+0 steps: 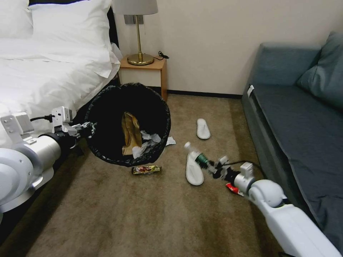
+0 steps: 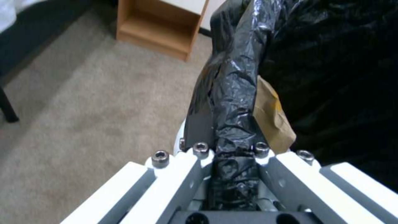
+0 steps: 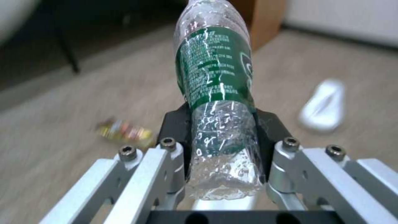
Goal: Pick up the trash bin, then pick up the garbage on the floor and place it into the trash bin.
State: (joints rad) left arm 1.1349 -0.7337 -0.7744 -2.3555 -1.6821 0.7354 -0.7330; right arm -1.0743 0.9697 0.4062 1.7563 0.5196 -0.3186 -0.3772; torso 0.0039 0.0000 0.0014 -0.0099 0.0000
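The trash bin (image 1: 107, 103), lined with a black bag, hangs tilted above the carpet. My left gripper (image 1: 88, 129) is shut on its rim (image 2: 234, 93), and the left wrist view shows this gripper (image 2: 226, 147) clamping the bag fold. A brown paper bag (image 1: 130, 134) and white tissues (image 1: 146, 142) lie inside. My right gripper (image 1: 213, 166) is shut on a clear green-labelled bottle (image 1: 195, 154), held above the floor right of the bin. The bottle (image 3: 215, 90) sticks out between the fingers of that gripper (image 3: 219, 124). On the carpet lie a gold wrapper (image 1: 146, 169), a red wrapper (image 1: 232, 188), a tissue (image 1: 170, 141) and two white slippers (image 1: 203, 128) (image 1: 194, 171).
A white bed (image 1: 43, 71) stands at the left, close to my left arm. A wooden nightstand (image 1: 144, 73) with a brass lamp (image 1: 139, 35) is against the back wall. A blue sofa (image 1: 300, 117) runs along the right. Open carpet (image 1: 143, 214) lies in front.
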